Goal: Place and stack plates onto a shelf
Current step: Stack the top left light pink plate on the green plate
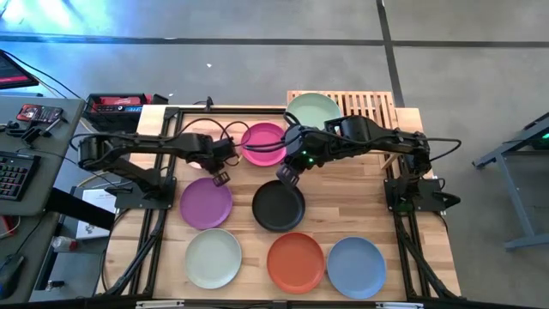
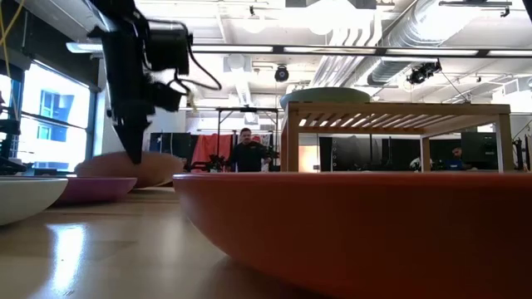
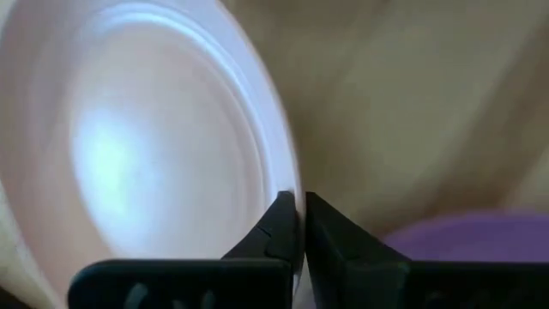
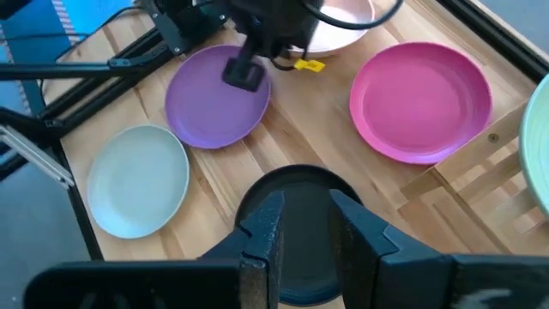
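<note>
I log the left pincer [image 3: 300, 225] clamped on the matte pale pink plate [image 3: 146, 146] rim. Right pincer [image 4: 307, 223] apart over the round black plate [image 4: 300, 184]; slatted bamboo shelf [image 1: 369, 105] bears the sage green plate [image 1: 313, 107].

A light wooden table [image 1: 240, 253] with plank-like grain fills the middle of the overhead frame, standing on a grey concrete floor [image 1: 480, 51]. At the left edge sits a dark grey side desk [image 1: 34, 129] holding a black keyboard [image 1: 12, 176] and a small red and black device [image 1: 39, 112]. Just above the table's upper left corner lies a red and black box [image 1: 118, 104]. Loose black cables [image 1: 214, 129] trail across the table's upper part. In the level view, 2 people are far back in a bright workshop, under white ceiling ducts [image 2: 416, 33], with a tall window [image 2: 50, 116] at the left.
</note>
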Controlling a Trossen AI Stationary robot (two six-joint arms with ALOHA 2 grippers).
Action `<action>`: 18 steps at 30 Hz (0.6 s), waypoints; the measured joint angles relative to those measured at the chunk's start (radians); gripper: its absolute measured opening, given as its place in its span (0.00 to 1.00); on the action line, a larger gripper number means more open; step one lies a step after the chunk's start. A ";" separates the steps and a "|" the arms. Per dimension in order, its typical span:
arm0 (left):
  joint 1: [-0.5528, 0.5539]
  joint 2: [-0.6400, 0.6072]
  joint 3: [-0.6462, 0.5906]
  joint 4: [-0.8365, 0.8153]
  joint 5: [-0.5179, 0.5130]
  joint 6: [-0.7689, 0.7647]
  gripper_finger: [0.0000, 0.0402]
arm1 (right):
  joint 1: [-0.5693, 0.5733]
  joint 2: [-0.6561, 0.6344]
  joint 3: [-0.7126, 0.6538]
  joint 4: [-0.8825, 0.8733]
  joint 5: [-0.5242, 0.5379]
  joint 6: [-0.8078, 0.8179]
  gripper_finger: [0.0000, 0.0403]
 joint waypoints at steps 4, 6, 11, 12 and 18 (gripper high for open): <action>-0.045 -0.044 0.047 -0.068 0.002 0.064 0.00 | 0.002 0.006 0.000 0.000 0.014 0.059 0.17; -0.073 -0.066 0.068 -0.092 -0.002 0.093 0.00 | 0.004 0.010 0.000 -0.006 0.039 0.088 0.17; -0.151 -0.104 0.113 -0.171 -0.039 0.144 0.00 | 0.005 0.011 0.000 -0.032 0.085 0.151 0.17; -0.167 -0.108 0.121 -0.183 -0.046 0.159 0.00 | 0.005 0.011 0.000 -0.034 0.091 0.155 0.17; -0.279 -0.118 0.160 -0.242 -0.079 0.286 0.00 | 0.002 0.011 0.000 -0.035 0.108 0.173 0.17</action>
